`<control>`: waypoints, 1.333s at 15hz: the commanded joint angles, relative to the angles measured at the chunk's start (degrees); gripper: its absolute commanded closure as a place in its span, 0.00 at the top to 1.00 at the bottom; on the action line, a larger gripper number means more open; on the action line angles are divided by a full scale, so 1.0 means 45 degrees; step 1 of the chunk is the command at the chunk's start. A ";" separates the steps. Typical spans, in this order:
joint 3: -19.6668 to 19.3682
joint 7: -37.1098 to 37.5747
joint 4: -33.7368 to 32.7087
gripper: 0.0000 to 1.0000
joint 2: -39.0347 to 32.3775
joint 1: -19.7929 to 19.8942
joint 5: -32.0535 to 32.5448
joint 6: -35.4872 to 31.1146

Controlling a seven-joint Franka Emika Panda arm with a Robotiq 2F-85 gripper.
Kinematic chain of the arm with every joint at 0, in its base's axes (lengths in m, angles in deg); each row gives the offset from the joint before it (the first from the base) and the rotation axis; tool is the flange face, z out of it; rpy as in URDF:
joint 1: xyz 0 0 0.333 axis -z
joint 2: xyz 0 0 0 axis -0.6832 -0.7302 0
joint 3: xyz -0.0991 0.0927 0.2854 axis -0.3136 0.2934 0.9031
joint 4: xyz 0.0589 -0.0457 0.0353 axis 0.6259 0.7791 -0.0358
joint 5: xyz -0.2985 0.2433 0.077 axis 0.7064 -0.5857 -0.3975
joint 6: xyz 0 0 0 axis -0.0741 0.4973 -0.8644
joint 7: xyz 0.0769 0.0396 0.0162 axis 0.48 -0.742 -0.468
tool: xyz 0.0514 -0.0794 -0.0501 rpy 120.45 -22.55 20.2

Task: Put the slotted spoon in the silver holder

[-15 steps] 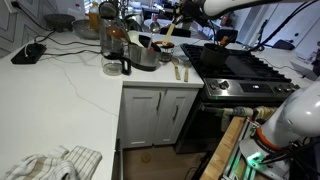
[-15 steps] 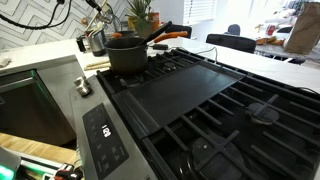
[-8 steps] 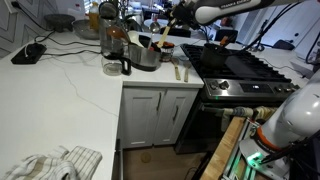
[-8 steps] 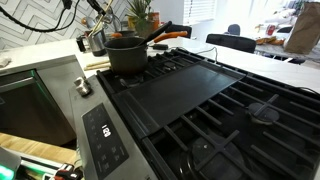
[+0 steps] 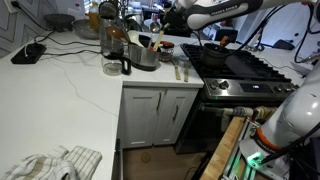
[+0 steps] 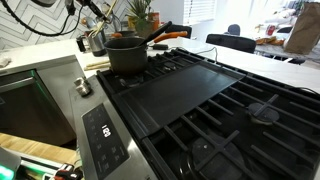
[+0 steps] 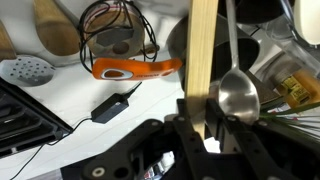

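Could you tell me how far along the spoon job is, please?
Done: the slotted spoon has been picked up. In hand: the claw is shut on its handle, close by the silver holder. Left: seating it in the holder and letting go. Whether its head is already inside is unclear.

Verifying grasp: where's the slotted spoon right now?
In the wrist view, the slotted spoon sits centre frame, handle pinched in the gripper, beside a metal ladle.
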 commanded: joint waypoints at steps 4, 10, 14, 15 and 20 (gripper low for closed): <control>-0.0590 0.0749 0.0001 0.06 -0.0184 -0.1012 0.1148 0.0617; -0.0370 0.1334 0.0431 0.06 -0.0074 -0.1222 0.2245 0.0544; -0.0361 0.2008 0.0808 0.06 0.0002 -0.1405 0.3025 0.0663; -0.0341 0.2101 0.0926 0.06 0.0029 -0.1447 0.3123 0.0753; -0.0261 0.2302 0.1296 0.06 0.0099 -0.1643 0.3414 0.0780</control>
